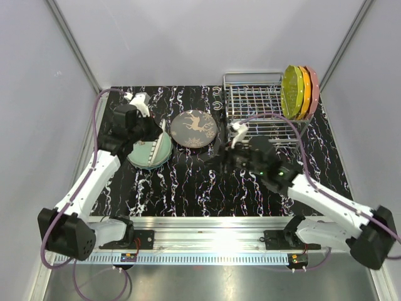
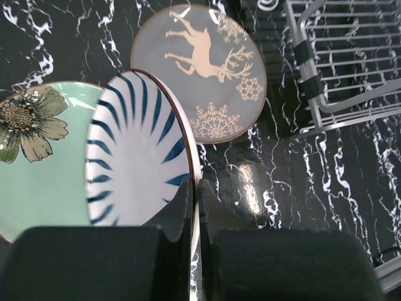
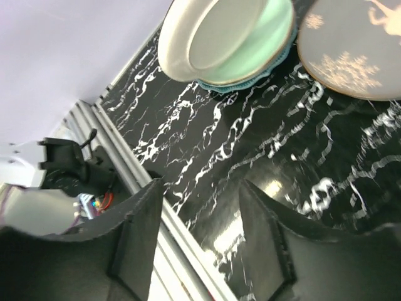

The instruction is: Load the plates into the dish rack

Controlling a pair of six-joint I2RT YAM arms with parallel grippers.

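Black marble-look table point(image 1: 188, 194) inside a pale-walled enclosure, aluminium rail along the near edge. Chrome wire dish rack point(image 1: 257, 103) sits at the back right of the table; its near corner also shows in the left wrist view point(image 2: 351, 69).

Three dotted plates stand upright on edge at the rack's right end, side by side: yellow-green plate point(image 1: 291, 92), orange plate point(image 1: 305, 93), pink plate point(image 1: 313, 93). The other rack slots hold no plates.

Grey-brown deer plate point(image 1: 195, 128) lies flat on the table, just left of the rack, not touching it; deer and snowflake motif are clear from the left wrist point(image 2: 207, 75), and its edge shows in the right wrist view point(image 3: 357, 56).

Left of that is a small stack topped by a mint flower plate point(image 1: 147, 153) point(image 2: 31, 182); the stack count is unclear.

The left gripper point(image 1: 153, 132) point(image 2: 196, 188) is clamped on the rim of the white blue-striped plate point(image 2: 135, 157), fingers pinched either side of the edge. The plate is tilted up, its far rim raised and its lower side over the mint plate; its white underside faces the right wrist camera point(image 3: 213, 37).

The right gripper point(image 1: 219, 161) point(image 3: 200, 188) hovers over bare table near the centre, pointing toward the left stack, jaws apart with nothing between them.
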